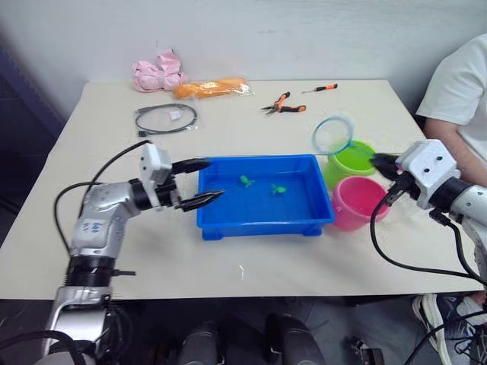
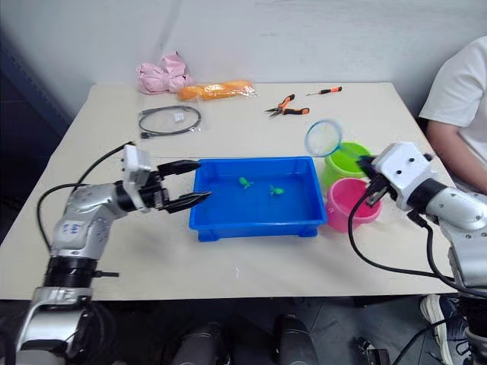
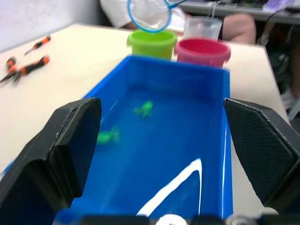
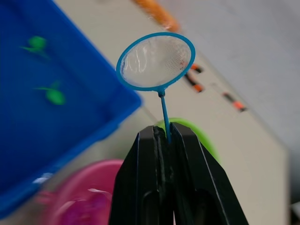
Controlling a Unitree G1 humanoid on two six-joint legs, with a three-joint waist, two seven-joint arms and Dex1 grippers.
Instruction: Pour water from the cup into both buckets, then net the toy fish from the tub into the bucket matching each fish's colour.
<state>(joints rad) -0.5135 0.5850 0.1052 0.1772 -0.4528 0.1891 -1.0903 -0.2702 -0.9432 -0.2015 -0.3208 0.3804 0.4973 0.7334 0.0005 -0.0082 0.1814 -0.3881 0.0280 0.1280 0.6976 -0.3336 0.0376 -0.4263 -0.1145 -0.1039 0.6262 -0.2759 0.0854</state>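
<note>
Left gripper, fingers spread wide, empty, hovers at the tub end. Two green toy fish left in tub.

Right eye: right gripper lifts the net over the green bucket, pink bucket beside.

Left wrist: cup stands behind the buckets.

Right wrist: fingers clamped on net handle, hoop looks empty.

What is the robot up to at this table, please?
It is netting toy fish. The right tool is shut on the net, held up above the green bucket beside the pink bucket. The left tool is open at the blue tub's end. Two green fish lie in the tub.
</note>
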